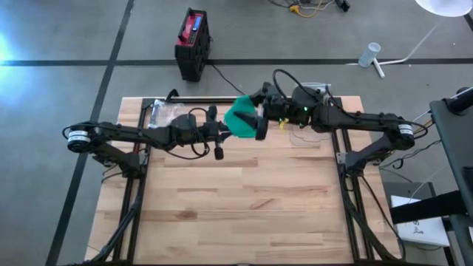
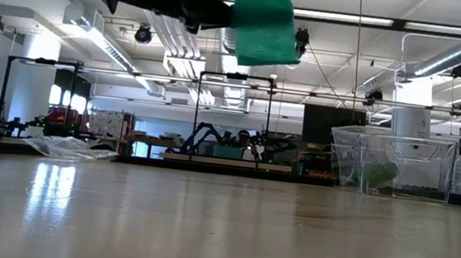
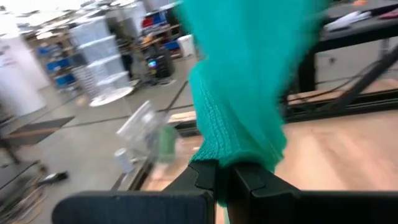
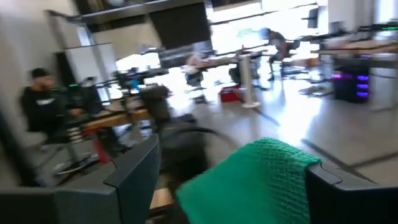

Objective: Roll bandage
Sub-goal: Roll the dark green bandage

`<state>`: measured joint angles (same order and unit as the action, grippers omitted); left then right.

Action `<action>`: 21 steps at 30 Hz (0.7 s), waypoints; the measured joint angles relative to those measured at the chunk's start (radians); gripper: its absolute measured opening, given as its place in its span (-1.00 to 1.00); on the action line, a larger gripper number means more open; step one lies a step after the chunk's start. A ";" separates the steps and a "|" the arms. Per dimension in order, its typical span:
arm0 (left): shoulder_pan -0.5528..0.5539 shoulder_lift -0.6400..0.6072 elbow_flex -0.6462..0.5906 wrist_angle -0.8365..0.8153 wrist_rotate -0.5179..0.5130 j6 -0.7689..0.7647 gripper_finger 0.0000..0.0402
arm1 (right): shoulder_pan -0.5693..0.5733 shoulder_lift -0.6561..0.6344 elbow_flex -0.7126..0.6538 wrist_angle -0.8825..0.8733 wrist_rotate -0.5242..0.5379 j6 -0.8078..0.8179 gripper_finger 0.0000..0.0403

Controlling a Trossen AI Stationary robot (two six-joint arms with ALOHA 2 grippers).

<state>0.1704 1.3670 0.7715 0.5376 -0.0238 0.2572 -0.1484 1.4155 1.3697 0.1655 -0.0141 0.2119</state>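
The near half of the wooden tabletop (image 1: 244,214) carries nothing but its own grain. Both arms meet over the far half, toward twelve o'clock from the middle of the top-down picture.

The left tool (image 3: 225,177) is clenched on the green bandage (image 1: 242,118), its two dark fingers (image 3: 202,176) pressed together with the knitted cloth rising out from between them. The arm reaches in from nine o'clock. The bandage is up in the air (in the table-level view it hangs high above the surface, well clear of it) and spans between the two tools.

The right tool (image 4: 230,180) comes in from three o'clock and stands released, its fingers wide apart on either side of the bandage's other end; the green cloth lies between them, and whether it touches either finger cannot be told.

A crumpled clear plastic bag (image 1: 164,112) lies on the tabletop at about ten o'clock, near the far left corner. A thin wire (image 1: 301,137) lies at about one o'clock under the right arm. Beyond the far edge, a red and black box (image 1: 193,43) stands on the floor at eleven o'clock.
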 joint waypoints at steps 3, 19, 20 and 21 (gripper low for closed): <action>-0.011 0.000 0.000 0.000 0.017 0.003 -1.00 | -0.053 0.006 0.000 -0.026 0.013 0.040 0.36; -0.012 0.002 -0.003 -0.043 0.006 0.022 -1.00 | -0.169 0.135 0.000 -0.148 -0.162 0.236 0.53; -0.012 0.002 -0.003 -0.044 0.007 0.022 -1.00 | -0.174 0.134 0.000 -0.156 -0.172 0.232 0.53; -0.012 0.002 -0.003 -0.045 0.007 0.022 -1.00 | -0.179 0.134 0.000 -0.171 -0.173 0.223 0.53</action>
<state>0.1581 1.3689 0.7681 0.4931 -0.0170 0.2794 -0.3276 1.5494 1.3701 -0.0057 -0.1874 0.4353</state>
